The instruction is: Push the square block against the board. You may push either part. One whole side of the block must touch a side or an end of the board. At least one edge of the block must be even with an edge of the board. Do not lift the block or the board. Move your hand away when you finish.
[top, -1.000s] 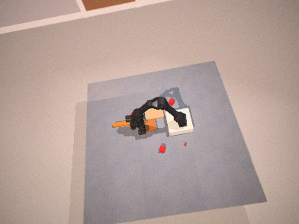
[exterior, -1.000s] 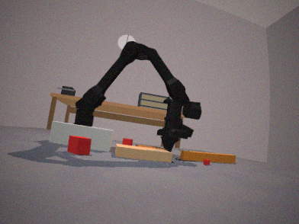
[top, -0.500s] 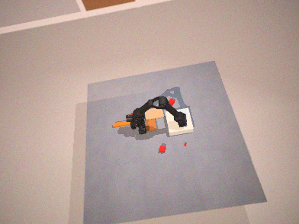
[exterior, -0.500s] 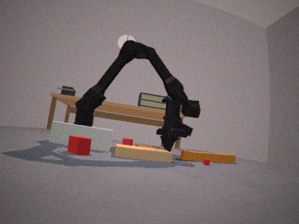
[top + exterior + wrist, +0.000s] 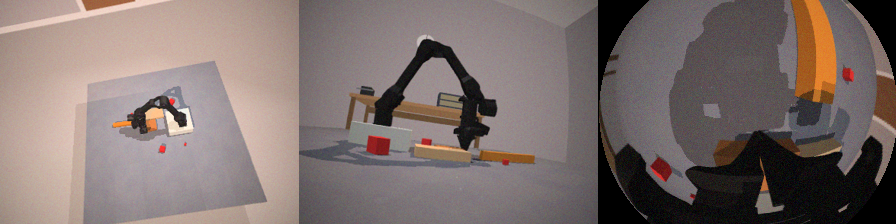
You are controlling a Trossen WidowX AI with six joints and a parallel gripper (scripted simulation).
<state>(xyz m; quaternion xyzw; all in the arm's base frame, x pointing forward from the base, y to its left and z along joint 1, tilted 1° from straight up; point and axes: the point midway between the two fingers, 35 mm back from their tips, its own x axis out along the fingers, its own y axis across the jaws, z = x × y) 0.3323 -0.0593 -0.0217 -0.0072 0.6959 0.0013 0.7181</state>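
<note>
A dark orange, square-looking block (image 5: 152, 125) (image 5: 727, 153) lies flat, partly hidden by the gripper. A pale tan flat piece (image 5: 155, 113) (image 5: 443, 154) (image 5: 821, 148) lies close beside it; I cannot tell whether they touch. A long orange bar (image 5: 121, 124) (image 5: 506, 157) (image 5: 825, 55) lies apart, beyond a gap. Which of the tan piece and the bar is the board is not clear. My gripper (image 5: 143, 131) (image 5: 465, 148) (image 5: 756, 133) is shut and empty, pointing down. Its tips are low, at the square block's side away from the white base; contact is hidden.
The white base box (image 5: 180, 129) (image 5: 380, 136) stands beyond the tan and square pieces. Red cubes lie around: a larger one (image 5: 162, 148), a tiny one (image 5: 185, 144) and one (image 5: 172, 101) (image 5: 378, 145) near the base. A small red cube (image 5: 506, 162) (image 5: 848, 74) is near the bar.
</note>
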